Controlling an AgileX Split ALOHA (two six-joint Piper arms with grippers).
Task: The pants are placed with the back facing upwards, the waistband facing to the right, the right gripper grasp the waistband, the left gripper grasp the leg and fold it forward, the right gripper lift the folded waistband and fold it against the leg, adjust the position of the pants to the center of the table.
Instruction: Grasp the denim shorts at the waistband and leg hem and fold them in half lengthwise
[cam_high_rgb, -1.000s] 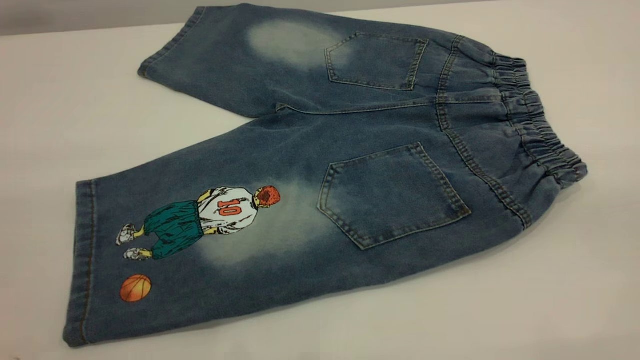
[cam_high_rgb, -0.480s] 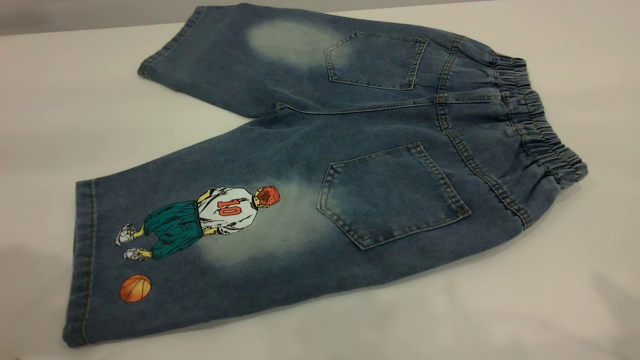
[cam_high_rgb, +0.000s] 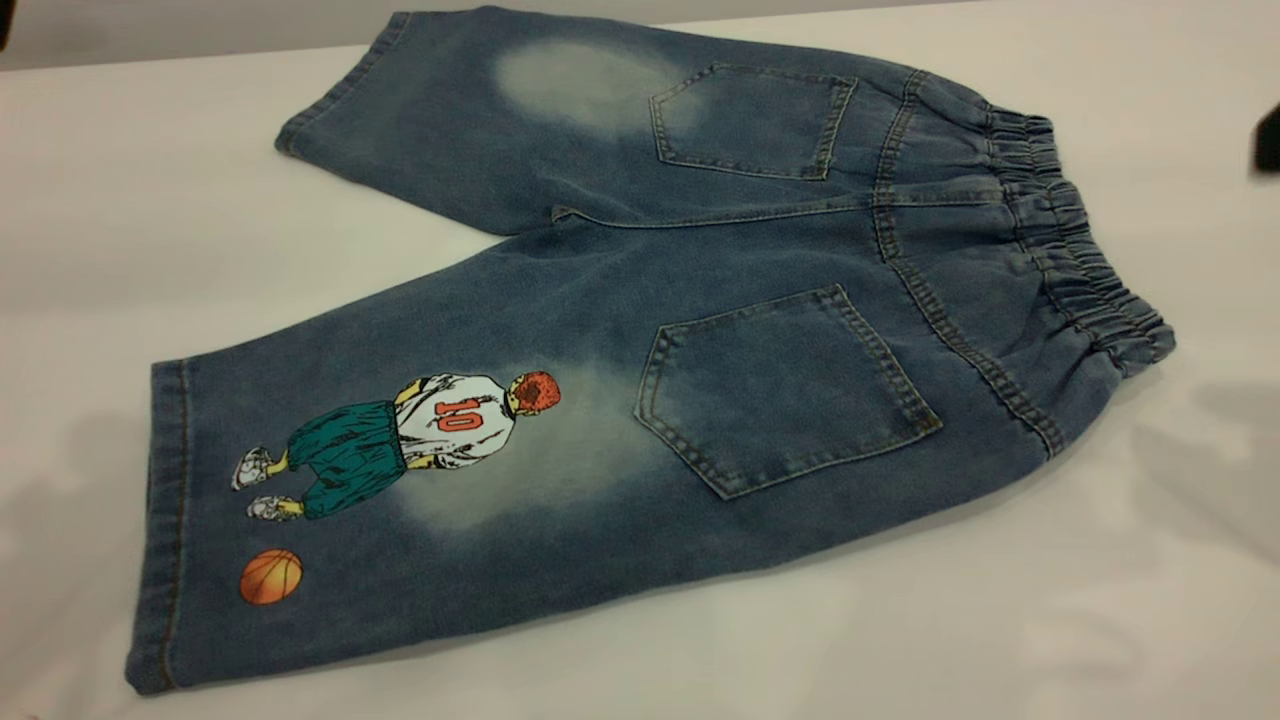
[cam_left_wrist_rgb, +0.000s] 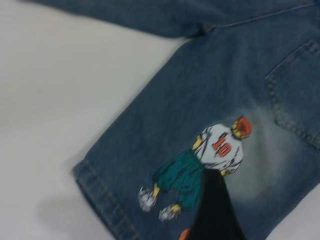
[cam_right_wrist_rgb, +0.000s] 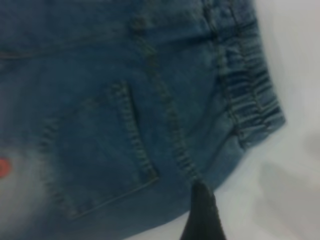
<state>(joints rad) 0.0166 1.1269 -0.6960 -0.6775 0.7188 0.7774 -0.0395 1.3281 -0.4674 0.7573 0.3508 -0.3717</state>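
Open bench (cam_high_rgb: 1100, 620) all along the near edge of the pants (cam_high_rgb: 620, 330), with nothing standing on it. More bare bench beyond the waistband (cam_high_rgb: 1075, 250) at the right and past the hem of the printed leg (cam_high_rgb: 400, 470) at the left. A bare wedge of surface between the two legs. Pants lying flat, unfolded, so no raised obstacle. Left tool (cam_left_wrist_rgb: 212, 210) over the printed leg near its hem; right tool (cam_right_wrist_rgb: 202, 215) over the pants' near edge, near the waistband corner.
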